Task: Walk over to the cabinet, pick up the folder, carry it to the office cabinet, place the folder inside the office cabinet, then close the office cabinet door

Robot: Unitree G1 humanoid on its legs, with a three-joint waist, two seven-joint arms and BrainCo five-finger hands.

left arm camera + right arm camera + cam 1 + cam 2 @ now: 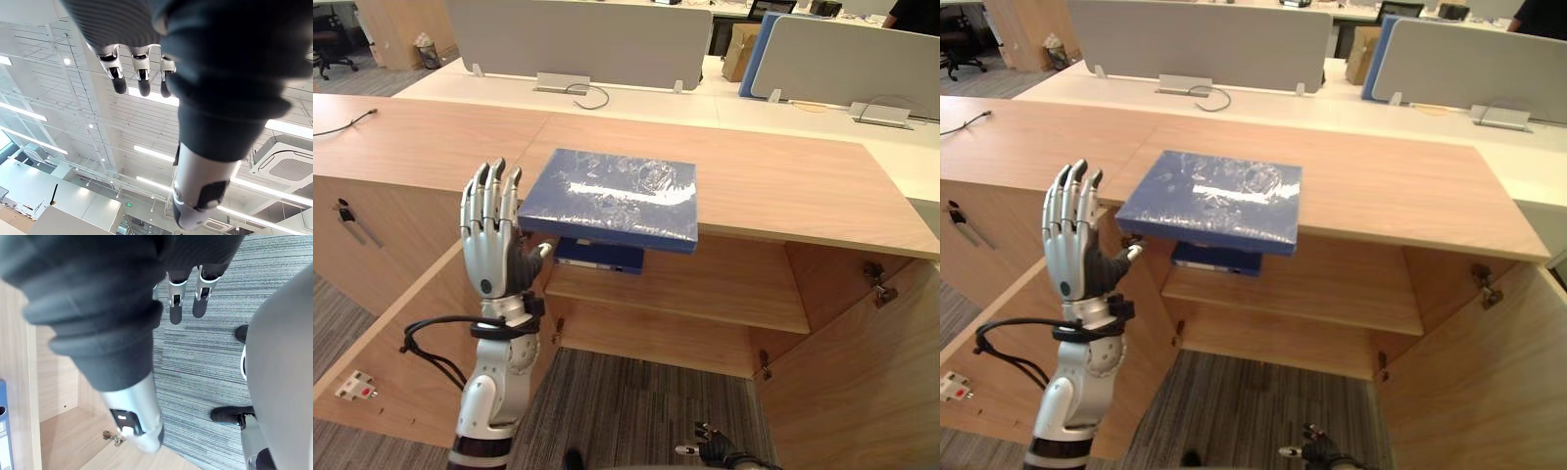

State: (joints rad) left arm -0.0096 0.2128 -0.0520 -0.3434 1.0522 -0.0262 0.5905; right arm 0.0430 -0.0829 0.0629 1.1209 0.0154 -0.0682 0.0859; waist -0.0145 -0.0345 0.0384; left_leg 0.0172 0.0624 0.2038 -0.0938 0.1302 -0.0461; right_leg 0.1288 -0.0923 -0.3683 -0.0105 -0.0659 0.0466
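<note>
A flat blue folder (610, 199) lies on the wooden cabinet top (783, 176), and its near edge sticks out over the open front. My left hand (493, 243) is raised just left of that folder, open, with straight fingers pointing up. Its thumb sits close under the folder's near left corner; I cannot tell whether they touch. My right hand (717, 451) hangs low over the carpet, open and holding nothing. Its fingers (175, 303) point at the floor in the right wrist view. The cabinet shelf (705, 289) below holds another blue binder (599, 258).
Both cabinet doors stand open, the left door (396, 338) beside my left arm and the right door (862, 382) at the lower right. A white fitting is fixed on the inside of the left door. Desks with grey dividers (578, 39) stand behind. A person (915, 14) is at the far right.
</note>
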